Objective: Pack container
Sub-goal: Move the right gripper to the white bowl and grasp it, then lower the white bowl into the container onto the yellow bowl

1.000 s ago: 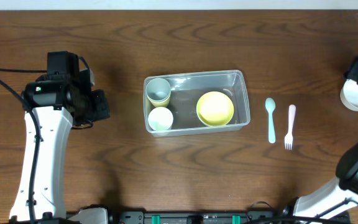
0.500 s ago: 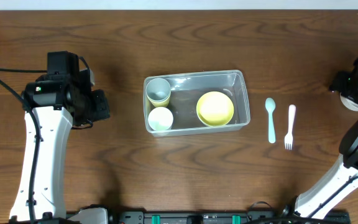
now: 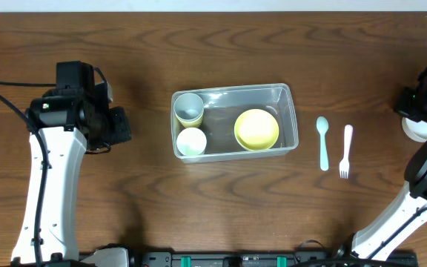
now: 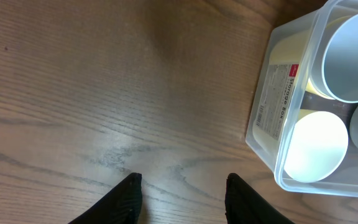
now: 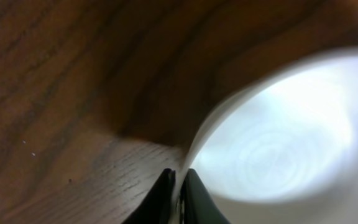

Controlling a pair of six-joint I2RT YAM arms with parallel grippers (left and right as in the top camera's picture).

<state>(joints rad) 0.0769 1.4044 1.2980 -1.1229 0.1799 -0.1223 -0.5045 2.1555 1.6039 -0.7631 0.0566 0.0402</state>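
Note:
The clear plastic container sits mid-table and holds a yellow bowl and two cups; the left wrist view shows its labelled end. At the far right edge, my right gripper is shut on the rim of a white bowl; in the right wrist view the thin rim is pinched between the fingers. My left gripper stands open over bare wood, left of the container, holding nothing.
A pale blue spoon and a white fork lie side by side on the wood between the container and the white bowl. The table's right edge is close to the right gripper.
The right gripper has come down over the white bowl and shut on its rim, now covering most of the bowl from above. The left arm has not moved.

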